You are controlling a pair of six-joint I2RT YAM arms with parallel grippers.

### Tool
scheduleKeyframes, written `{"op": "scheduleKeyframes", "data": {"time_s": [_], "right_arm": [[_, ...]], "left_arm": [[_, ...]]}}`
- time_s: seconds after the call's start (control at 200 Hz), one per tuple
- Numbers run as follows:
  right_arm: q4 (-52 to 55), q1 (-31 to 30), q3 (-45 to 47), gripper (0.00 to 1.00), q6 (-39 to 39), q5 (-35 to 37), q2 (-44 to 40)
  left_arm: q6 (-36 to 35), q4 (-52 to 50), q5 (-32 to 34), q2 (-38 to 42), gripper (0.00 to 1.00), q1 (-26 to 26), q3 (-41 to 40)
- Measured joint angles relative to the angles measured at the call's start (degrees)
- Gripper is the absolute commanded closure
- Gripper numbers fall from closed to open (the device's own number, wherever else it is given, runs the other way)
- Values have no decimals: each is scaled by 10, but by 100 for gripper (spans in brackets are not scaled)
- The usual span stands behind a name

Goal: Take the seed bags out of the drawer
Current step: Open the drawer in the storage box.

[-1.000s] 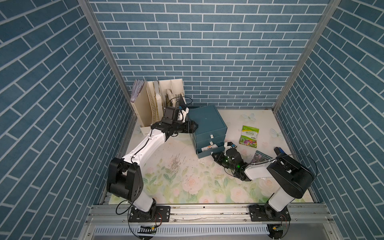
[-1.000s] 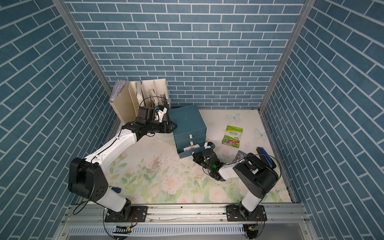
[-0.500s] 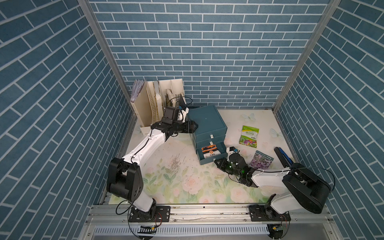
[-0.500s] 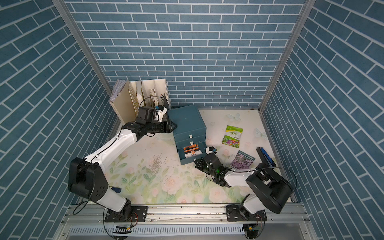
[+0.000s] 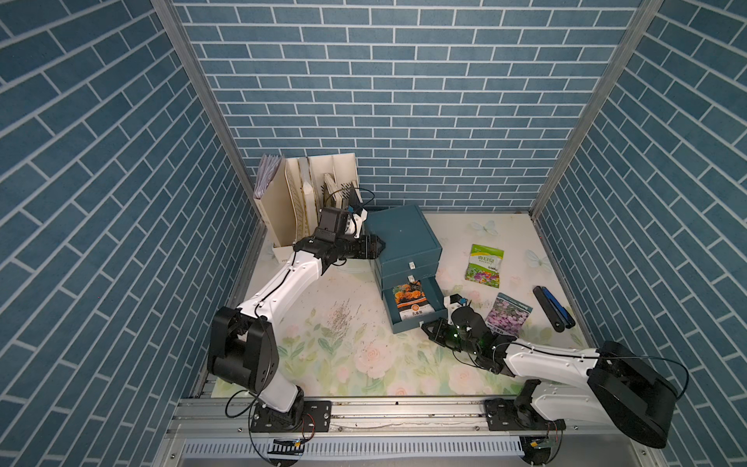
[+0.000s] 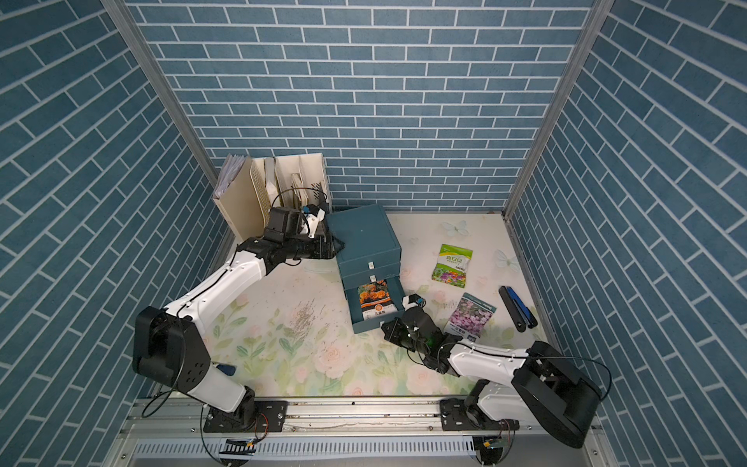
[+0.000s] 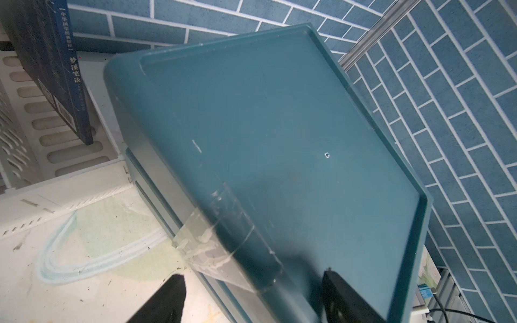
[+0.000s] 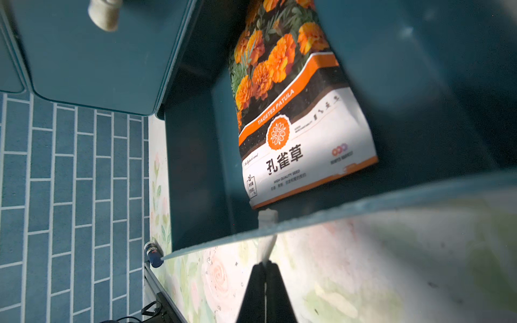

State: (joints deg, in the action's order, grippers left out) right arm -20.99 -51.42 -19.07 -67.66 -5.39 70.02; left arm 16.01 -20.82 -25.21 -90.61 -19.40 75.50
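Here, marigold bag (image 8: 296, 112) in drawer (image 8: 195, 181), just beyond right gripper (image 8: 265, 265) clamping tab (image 8: 267, 223).

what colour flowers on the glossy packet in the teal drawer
Orange; glossy packet clearest in right wrist view.

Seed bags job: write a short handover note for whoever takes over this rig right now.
Right gripper: shut on the pull tab of the lowest drawer, which is pulled open.
Left gripper: at the cabinet top edge, a finger on either side; grip unclear.
Done: green-white bag and purple bag lie on the table, right of the cabinet.
Left: orange marigold bag lies in the drawer; release the tab and lift it out.
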Motion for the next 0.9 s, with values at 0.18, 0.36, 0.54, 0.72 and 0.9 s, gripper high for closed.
{"op": "scheduleKeyframes", "data": {"time_s": [0.18,0.36,0.54,0.72,0.9], "right_arm": [[34,-6,3,100,0,-5,-21],[52,-14,4,100,0,-9,-35],[65,-22,8,100,0,-9,-39],[76,-26,16,100,-1,-9,-54],[92,-30,17,100,-1,-10,-68]], "left_arm": [[0,0,0,0,20,0,0],[0,1,0,1,20,0,-2],[0,3,1,3,19,0,-4],[0,3,1,3,20,0,-5],[0,4,1,4,20,0,-6]]}}
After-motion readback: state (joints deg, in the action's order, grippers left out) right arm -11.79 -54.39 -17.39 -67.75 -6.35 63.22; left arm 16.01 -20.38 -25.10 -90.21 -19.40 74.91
